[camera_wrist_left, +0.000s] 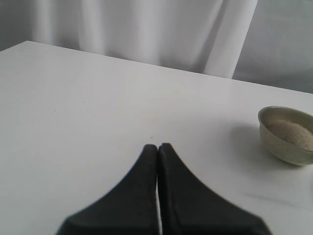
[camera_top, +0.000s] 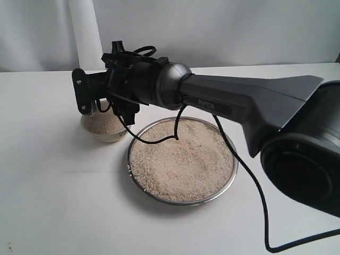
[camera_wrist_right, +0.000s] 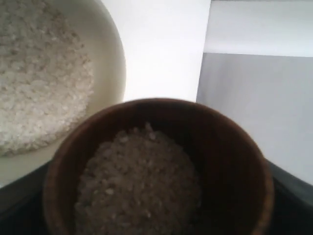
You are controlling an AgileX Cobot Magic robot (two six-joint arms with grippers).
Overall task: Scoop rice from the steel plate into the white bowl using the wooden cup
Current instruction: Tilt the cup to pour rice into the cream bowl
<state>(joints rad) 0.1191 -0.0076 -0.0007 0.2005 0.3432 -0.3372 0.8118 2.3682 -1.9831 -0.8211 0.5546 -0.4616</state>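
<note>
The steel plate (camera_top: 139, 186) sits mid-table, heaped with rice (camera_top: 183, 159). Left of it stands the white bowl (camera_top: 110, 136), also holding rice (camera_top: 103, 123). My right gripper (camera_top: 98, 101) reaches across and hangs just over the bowl. The right wrist view shows it shut on the wooden cup (camera_wrist_right: 230, 161), which is upright and filled with rice (camera_wrist_right: 139, 181), beside the bowl's cream rim (camera_wrist_right: 110, 54). In the exterior view the arm hides the cup. My left gripper (camera_wrist_left: 157, 146) is shut on nothing above bare table, with the bowl (camera_wrist_left: 286, 147) off to one side.
The right arm's thick dark body (camera_top: 249, 101) spans the scene above the plate's far side. A black cable (camera_top: 255, 180) droops from it over the plate's rim to the table. A white curtain (camera_top: 85, 32) hangs at the back.
</note>
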